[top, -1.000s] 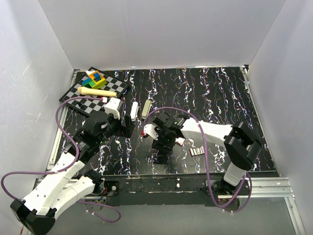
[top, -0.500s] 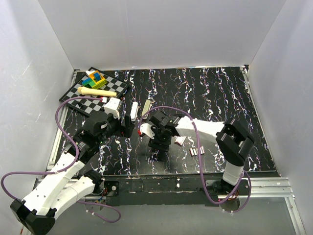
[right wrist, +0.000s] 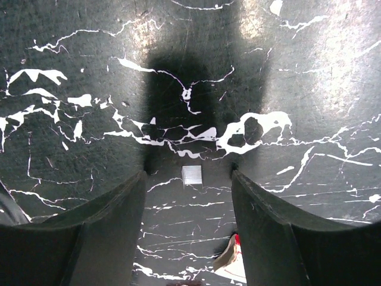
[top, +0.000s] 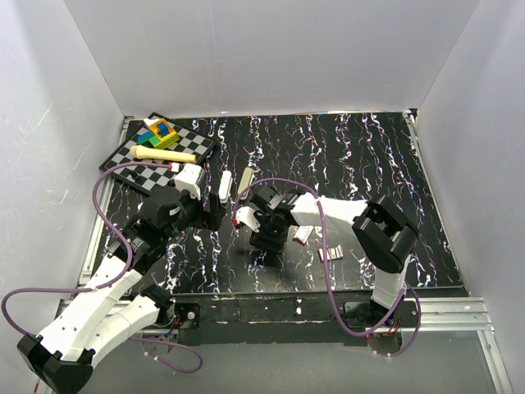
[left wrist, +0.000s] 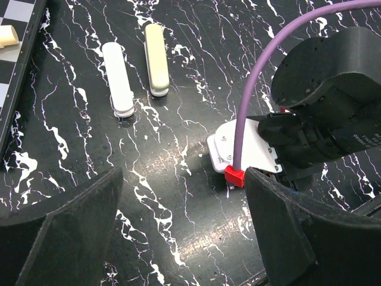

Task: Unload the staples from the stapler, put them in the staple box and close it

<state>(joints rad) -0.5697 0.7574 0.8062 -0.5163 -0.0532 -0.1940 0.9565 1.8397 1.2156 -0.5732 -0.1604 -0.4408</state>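
Note:
The stapler (left wrist: 119, 78), a slim white bar, lies flat on the black marbled table beside a cream bar (left wrist: 156, 58); both show in the top view, the stapler (top: 224, 185) and the cream bar (top: 244, 180). My left gripper (left wrist: 184, 232) is open and empty, just near of them (top: 211, 215). My right gripper (right wrist: 188, 179) is open, pointing down close to the table (top: 267, 240), its fingers either side of a small silver staple piece (right wrist: 191, 175). Two staple boxes (top: 302, 235) (top: 330, 253) lie to its right.
A checkerboard (top: 189, 141) with coloured blocks (top: 159, 131) and a cream rod (top: 162, 153) sits at the back left. The right wrist's body and purple cable (left wrist: 333, 113) sit close to the right of my left fingers. White walls surround the table.
The right arm has swung left and its gripper has shifted slightly left, nearer the left gripper. The left arm and the two bars have not moved.

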